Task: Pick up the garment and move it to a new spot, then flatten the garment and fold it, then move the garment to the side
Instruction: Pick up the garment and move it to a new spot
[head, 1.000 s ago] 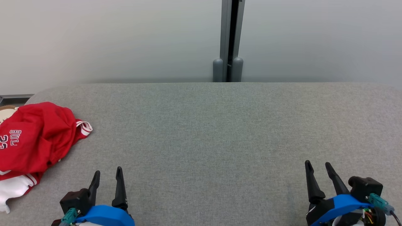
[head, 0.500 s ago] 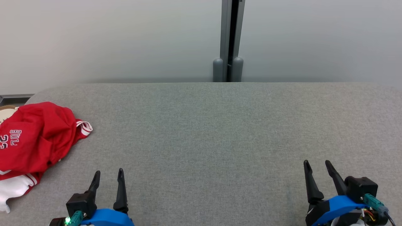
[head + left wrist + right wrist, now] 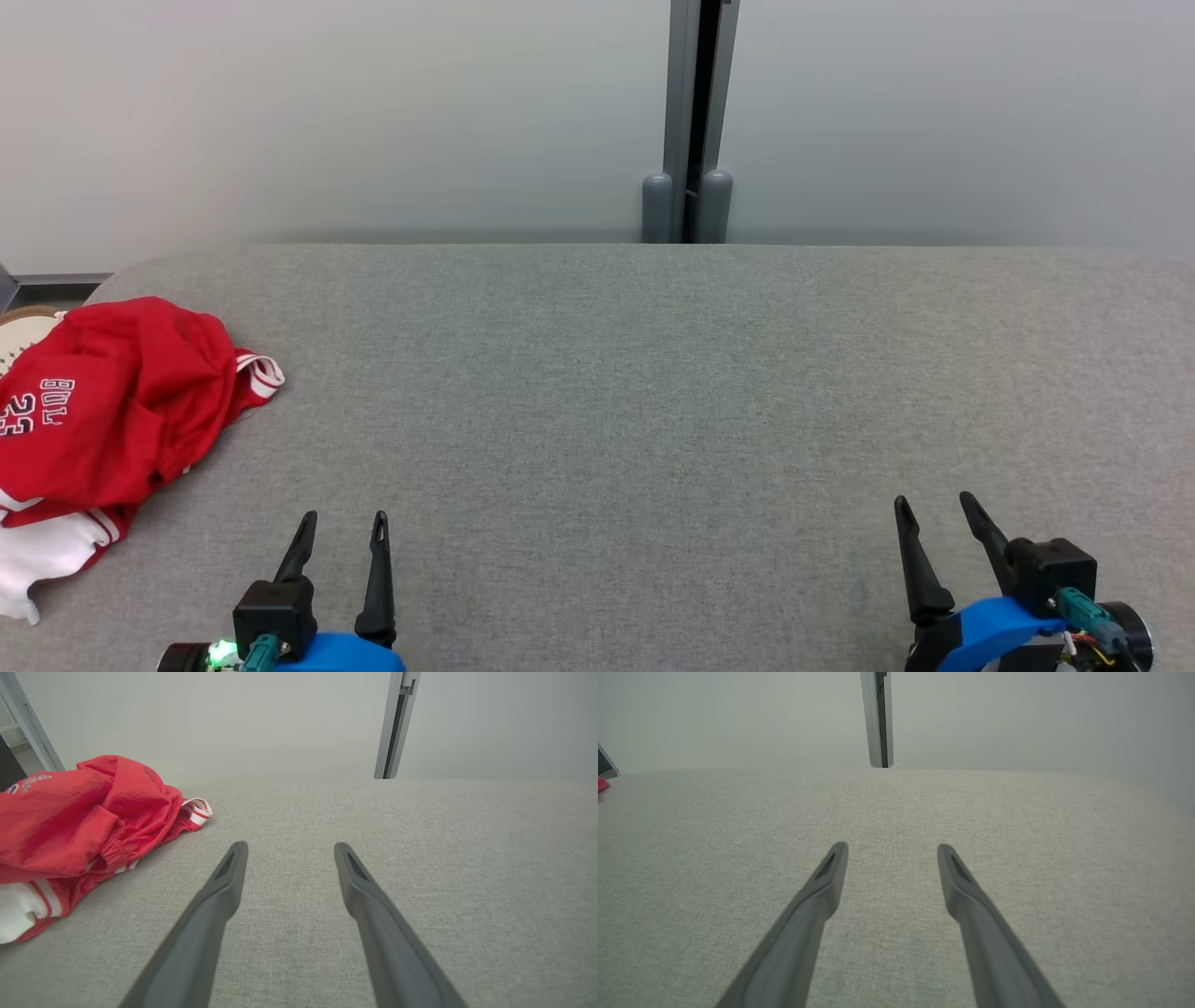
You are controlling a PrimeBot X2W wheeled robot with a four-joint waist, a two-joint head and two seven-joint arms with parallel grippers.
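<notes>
You lose the left part of the garment (image 3: 112, 401) past the head view's left edge. Its white lettering is cut through there and cannot be read whole, and a pale woven thing (image 3: 21, 322) behind it is too covered to identify. In the right wrist view the garment is a red sliver at the left edge, too small to show any fold. The head view's bottom edge cuts off the left gripper (image 3: 344, 516) and right gripper (image 3: 934, 500) behind their fingers (image 3: 378, 579), and the far edge of the desk (image 3: 653, 392) hides the foot of the grey post (image 3: 695, 112).
</notes>
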